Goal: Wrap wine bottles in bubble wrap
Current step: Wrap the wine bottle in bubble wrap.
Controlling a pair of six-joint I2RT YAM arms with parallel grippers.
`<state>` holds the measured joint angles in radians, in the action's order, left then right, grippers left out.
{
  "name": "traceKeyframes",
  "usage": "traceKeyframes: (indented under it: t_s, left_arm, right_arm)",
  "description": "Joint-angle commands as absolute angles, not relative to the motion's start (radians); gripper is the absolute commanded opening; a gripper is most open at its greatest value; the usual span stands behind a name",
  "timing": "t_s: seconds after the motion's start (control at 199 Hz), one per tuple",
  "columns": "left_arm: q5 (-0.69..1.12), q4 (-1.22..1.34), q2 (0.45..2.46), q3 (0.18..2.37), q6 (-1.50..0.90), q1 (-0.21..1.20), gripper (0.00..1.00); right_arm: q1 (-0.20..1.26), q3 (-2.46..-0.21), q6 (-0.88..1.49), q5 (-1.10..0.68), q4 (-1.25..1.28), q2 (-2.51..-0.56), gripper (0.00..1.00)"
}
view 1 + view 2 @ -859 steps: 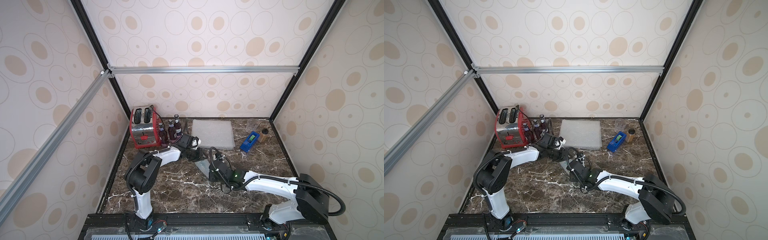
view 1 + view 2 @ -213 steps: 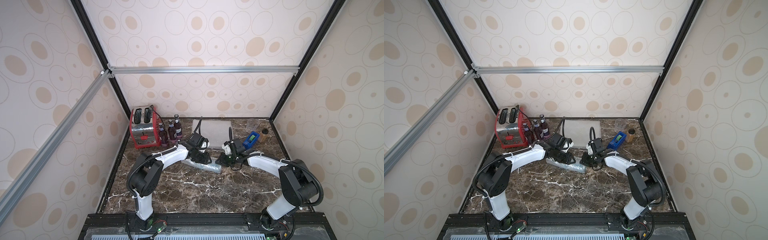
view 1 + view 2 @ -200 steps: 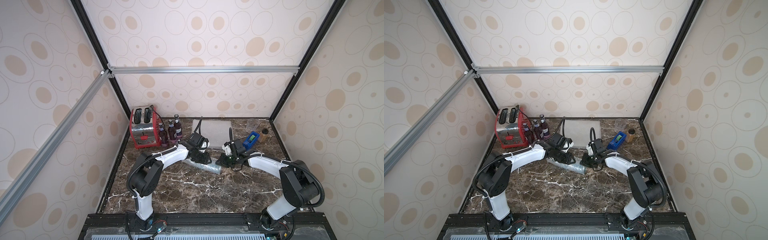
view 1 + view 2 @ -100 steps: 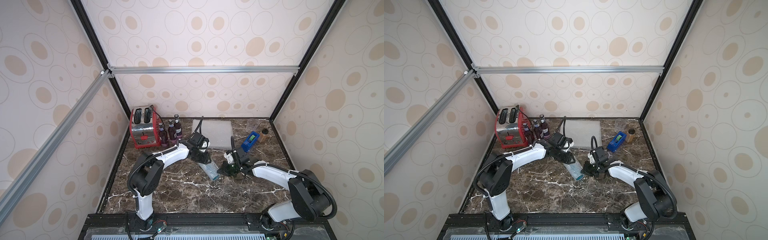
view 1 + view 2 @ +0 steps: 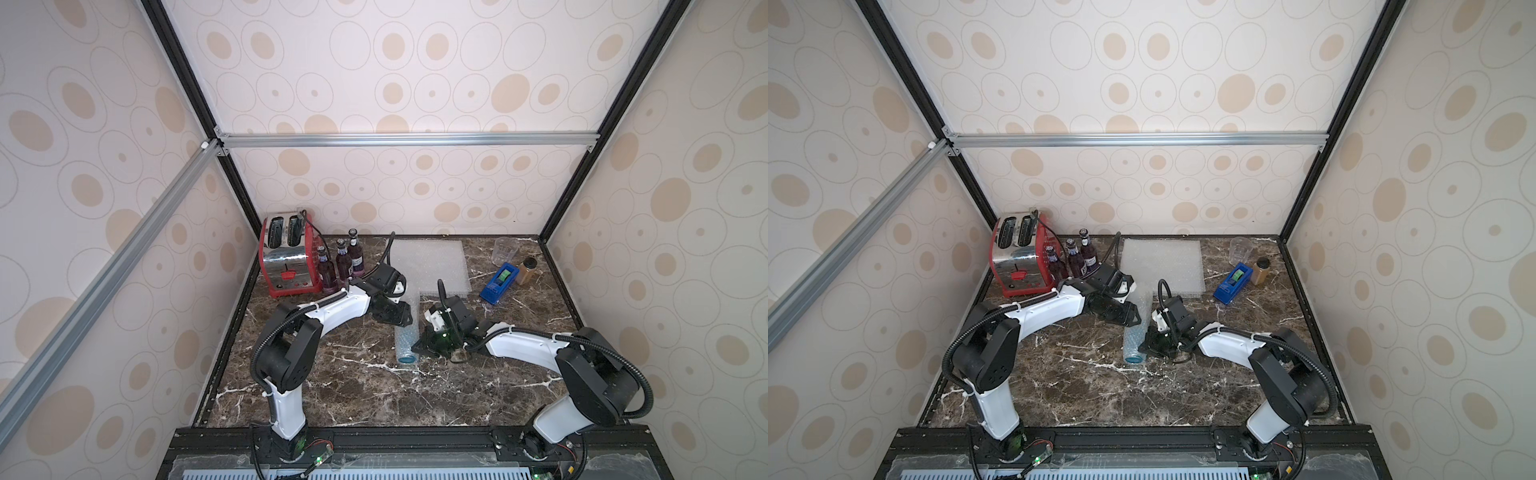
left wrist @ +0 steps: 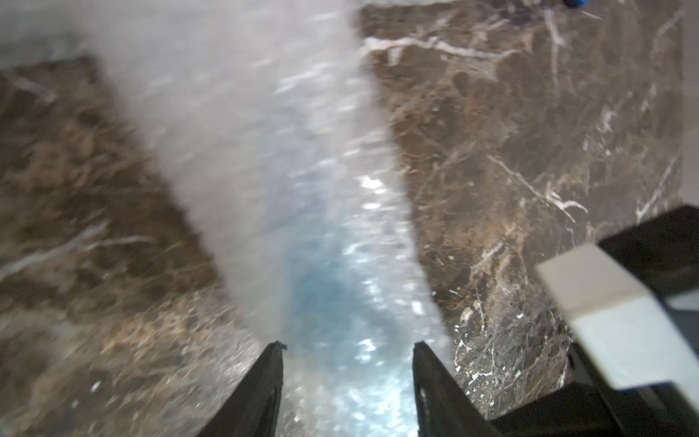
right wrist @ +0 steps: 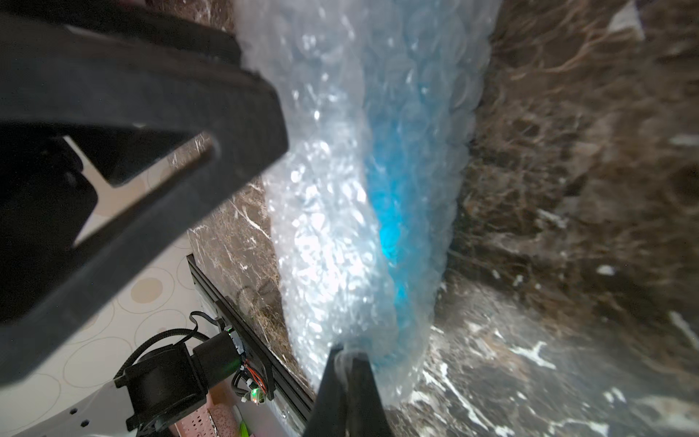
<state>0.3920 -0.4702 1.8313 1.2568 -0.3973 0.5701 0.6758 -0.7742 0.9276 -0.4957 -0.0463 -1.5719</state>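
Observation:
A blue wine bottle lies rolled inside a tube of bubble wrap (image 5: 404, 336) (image 5: 1136, 328) on the marble table, its blue end toward the front. The blue glows through the wrap (image 7: 386, 212) (image 6: 325, 287). My left gripper (image 6: 348, 346) is open, one finger on each side of the tube's far part (image 5: 395, 316). My right gripper (image 7: 346, 353) is shut on the bubble wrap's edge at the tube's near end (image 5: 419, 345). Three purple wine bottles (image 5: 343, 264) (image 5: 1075, 257) stand upright beside the toaster. Flat bubble wrap sheets (image 5: 432, 266) (image 5: 1163, 262) lie at the back.
A red toaster (image 5: 286, 257) (image 5: 1021, 257) stands at the back left. At the back right are a clear cup (image 5: 505, 251), a blue tape dispenser (image 5: 498, 282) and an amber jar (image 5: 525, 270). Walls enclose the table on three sides.
The wrapped tube has swung from lying crosswise to pointing toward the front. My right gripper moved frontward with its end. My left jaws have widened.

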Motion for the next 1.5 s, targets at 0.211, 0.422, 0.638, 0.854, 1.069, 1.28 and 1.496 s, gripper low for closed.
traceKeyframes:
  t_s: [0.211,0.422,0.638,0.854,1.069,1.28,1.496]
  left_arm:
    - [0.409,-0.397,1.762,1.15,-0.53,0.525,0.77]
    - [0.56,-0.32,1.831,1.209,-0.564,0.521,0.88]
    - [0.534,-0.397,1.943,1.289,-0.545,0.524,0.9]
    - [0.546,-0.397,1.939,1.25,-0.536,0.528,0.8]
    - [0.568,-0.411,1.813,1.251,-0.516,0.528,0.85]
    - [0.572,-0.415,1.754,1.22,-0.476,0.562,0.86]
    - [0.526,-0.461,1.842,1.255,-0.433,0.598,0.85]
  right_arm:
    - [0.726,-0.702,0.993,-0.432,-0.12,-1.632,0.05]
    - [0.73,-0.689,0.998,-0.422,-0.115,-1.618,0.05]
    - [0.729,-0.705,0.983,-0.421,-0.13,-1.625,0.06]
    - [0.729,-0.726,0.982,-0.42,-0.124,-1.64,0.06]
    - [0.729,-0.76,0.976,-0.422,-0.127,-1.651,0.06]
    - [0.729,-0.779,0.973,-0.419,-0.13,-1.653,0.06]
    - [0.73,-0.786,0.974,-0.416,-0.132,-1.652,0.06]
